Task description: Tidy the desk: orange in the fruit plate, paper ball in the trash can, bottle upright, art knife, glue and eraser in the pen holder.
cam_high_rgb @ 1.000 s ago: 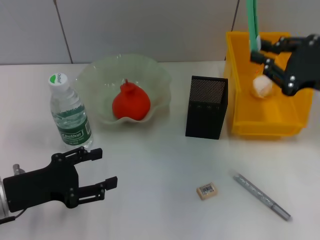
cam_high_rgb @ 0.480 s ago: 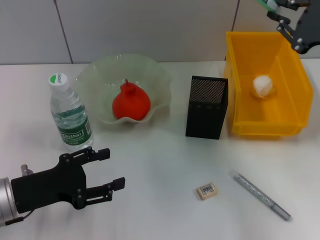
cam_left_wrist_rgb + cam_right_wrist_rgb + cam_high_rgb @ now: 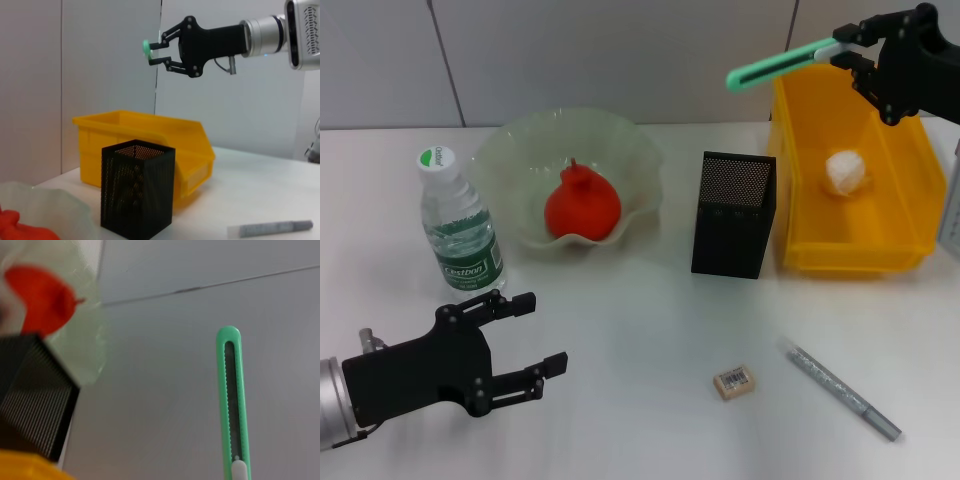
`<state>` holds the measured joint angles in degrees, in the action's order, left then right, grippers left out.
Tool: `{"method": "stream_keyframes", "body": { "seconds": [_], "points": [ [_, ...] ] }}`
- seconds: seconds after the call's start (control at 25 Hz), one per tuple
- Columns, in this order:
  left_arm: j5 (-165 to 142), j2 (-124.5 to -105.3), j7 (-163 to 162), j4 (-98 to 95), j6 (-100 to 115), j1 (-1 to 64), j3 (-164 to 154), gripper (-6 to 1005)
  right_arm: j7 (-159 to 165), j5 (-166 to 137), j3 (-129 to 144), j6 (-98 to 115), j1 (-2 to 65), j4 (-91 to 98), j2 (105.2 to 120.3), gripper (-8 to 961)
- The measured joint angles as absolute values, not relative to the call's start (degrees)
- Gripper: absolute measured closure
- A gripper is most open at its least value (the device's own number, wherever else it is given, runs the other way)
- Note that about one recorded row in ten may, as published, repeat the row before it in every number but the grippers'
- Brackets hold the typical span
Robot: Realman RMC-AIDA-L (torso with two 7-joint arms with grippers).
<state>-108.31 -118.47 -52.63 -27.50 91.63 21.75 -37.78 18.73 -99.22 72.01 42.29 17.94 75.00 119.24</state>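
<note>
My right gripper (image 3: 848,52) is shut on the green and white art knife (image 3: 782,64), held high over the yellow trash can (image 3: 910,245), knife pointing left above the black mesh pen holder (image 3: 732,215). The knife also shows in the right wrist view (image 3: 231,405) and the left wrist view (image 3: 146,47). The paper ball (image 3: 847,171) lies in the trash can. The orange (image 3: 582,205) sits in the fruit plate (image 3: 510,150). The bottle (image 3: 459,233) stands upright. The eraser (image 3: 733,381) and the glue (image 3: 840,390) lie on the table. My left gripper (image 3: 525,332) is open and empty, low at the front left.
The pen holder (image 3: 136,190) stands between the fruit plate and the trash can (image 3: 150,137). A grey wall runs behind the table. A pale object (image 3: 951,205) shows at the right edge.
My right gripper has swung the art knife from upright over the trash can to a near-level pose pointing left. The left gripper has shifted slightly right.
</note>
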Motion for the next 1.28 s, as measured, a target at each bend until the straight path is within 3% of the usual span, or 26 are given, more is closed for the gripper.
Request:
{"method": "stream_keyframes", "body": {
  "seconds": [0.64,1.28],
  "points": [
    [-104.7,-118.61,-41.0,-19.5,84.1,21.9,-37.4,186,-33.4,-77.9,76.6,36.8,18.7,70.5,119.61,770],
    [-104.5,-118.22,-46.1,-19.5,90.5,21.0,-37.7,187,-50.7,-77.2,80.2,31.4,19.9,68.6,119.52,770]
  ]
}}
